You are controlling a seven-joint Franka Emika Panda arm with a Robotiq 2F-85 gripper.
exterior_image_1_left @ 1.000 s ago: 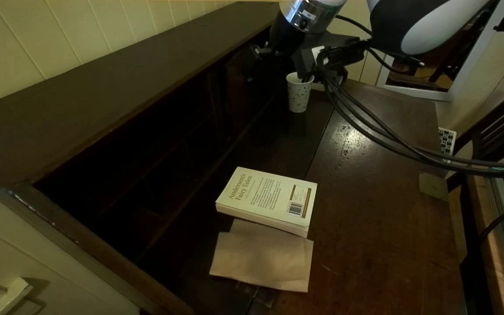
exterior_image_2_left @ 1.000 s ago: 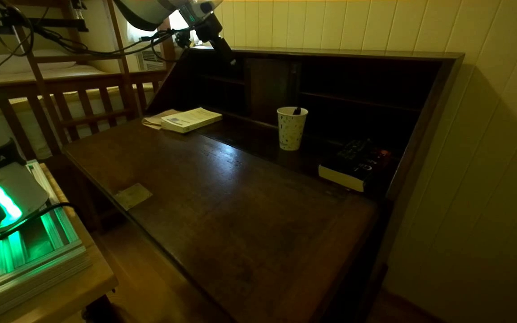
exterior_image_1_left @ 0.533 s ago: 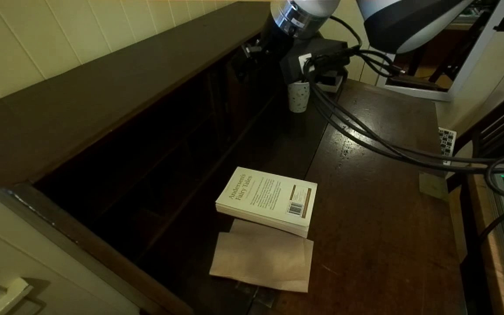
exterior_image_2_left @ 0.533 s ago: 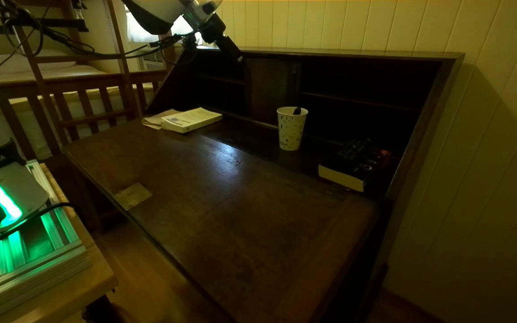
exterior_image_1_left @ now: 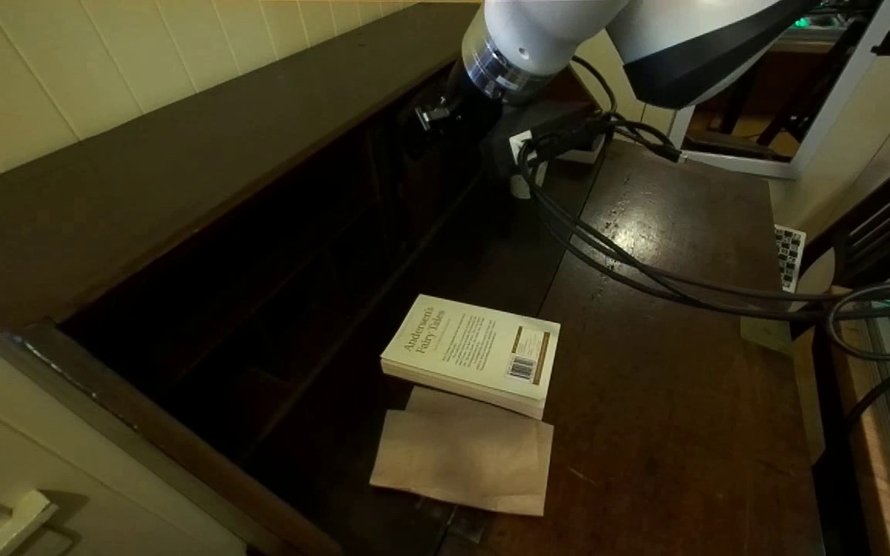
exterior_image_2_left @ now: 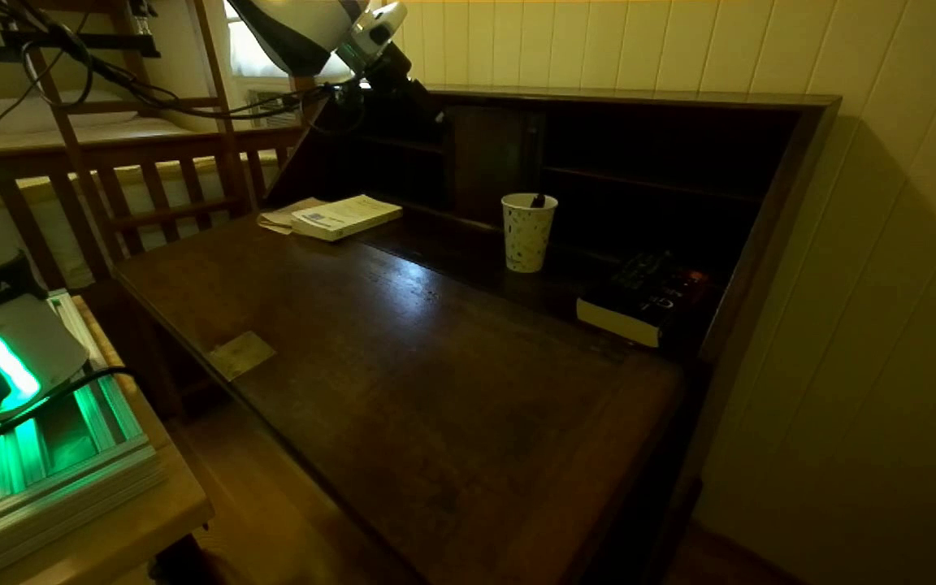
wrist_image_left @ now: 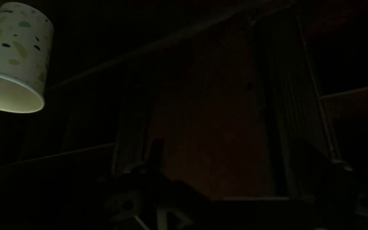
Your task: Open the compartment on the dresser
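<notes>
The dresser is a dark-brown desk with a wide flat top and a raised back row of cubbies. The compartment's plain door sits mid-row. It fills the middle of the dark wrist view, with a black strip along its right edge; I cannot tell whether it stands ajar. My gripper is open and empty, its fingers wide apart in front of the door in the wrist view. In an exterior view the gripper is at the door's upper left, below the top ledge. Contact is too dark to tell.
A white patterned cup stands on the desk before the cubbies; it shows in the wrist view. A pale book and brown paper lie on the desk. A thick black book lies there too. Cables hang from the arm.
The arm has moved down and across toward the compartment, rightward in an exterior view. It covers more of the cup in an exterior view. The door shows no visible change.
</notes>
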